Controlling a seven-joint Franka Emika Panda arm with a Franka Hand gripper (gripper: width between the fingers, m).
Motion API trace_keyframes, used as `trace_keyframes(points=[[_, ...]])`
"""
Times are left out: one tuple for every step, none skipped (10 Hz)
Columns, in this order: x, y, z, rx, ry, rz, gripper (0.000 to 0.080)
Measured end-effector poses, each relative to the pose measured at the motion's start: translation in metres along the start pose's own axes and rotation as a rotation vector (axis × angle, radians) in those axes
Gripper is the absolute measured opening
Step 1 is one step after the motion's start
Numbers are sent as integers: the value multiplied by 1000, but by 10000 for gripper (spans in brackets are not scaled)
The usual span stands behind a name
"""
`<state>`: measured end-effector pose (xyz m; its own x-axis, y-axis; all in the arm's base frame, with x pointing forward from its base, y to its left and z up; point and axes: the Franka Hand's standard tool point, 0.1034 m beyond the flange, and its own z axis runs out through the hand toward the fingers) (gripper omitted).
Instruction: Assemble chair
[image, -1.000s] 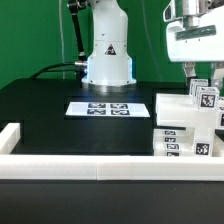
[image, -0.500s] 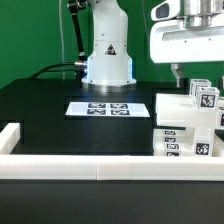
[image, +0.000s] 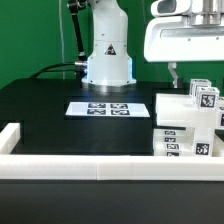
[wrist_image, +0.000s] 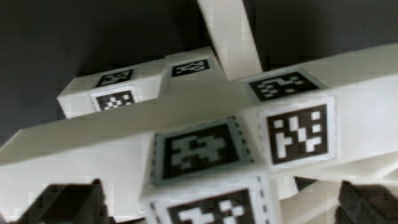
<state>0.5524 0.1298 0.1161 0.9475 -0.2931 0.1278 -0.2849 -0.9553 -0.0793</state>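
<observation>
We find the chair (image: 186, 124) standing as one chunky white structure of stacked, tagged blocks, set against the long white border wall (image: 100, 165) at the exterior view's right end of that wall. The marker board (image: 98, 107) lies flat on the black table (image: 45, 105), well apart from the chair and farther from the wall, in front of the robot base (image: 107, 55). The gripper (image: 192, 72) hangs just above the chair with its jaws spread wide and the top block ungripped between them; we see clear space between the one visible finger (image: 174, 73) and the top block, so the part is released. In the wrist view, the chair (wrist_image: 214, 130) fills the picture directly below the camera, several tagged faces meet at joints, and a white bar rises from the cluster; the dark fingertips (wrist_image: 71, 203) stand on either side of it without contact. We see no loose parts on the table beside the wall, so we judge that most pieces are already joined. We cannot tell from these views whether every leg and bar is seated, because the chair is partly cut off at the picture's edge. We judge that what remains, if anything, is a final part or a check of the joints.
</observation>
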Motion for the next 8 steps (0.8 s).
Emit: trace_keyframes(points=[[0,0,0,1,0,-27,649],[0,0,0,1,0,-21,649],[0,0,0,1,-1,-21,555],[0,0,0,1,-1,-21,371],[0,0,0,1,0,-21,371],[0,0,0,1,0,-21,285],[0,0,0,1,0,-10,285],[0,0,0,1,0,5,285]])
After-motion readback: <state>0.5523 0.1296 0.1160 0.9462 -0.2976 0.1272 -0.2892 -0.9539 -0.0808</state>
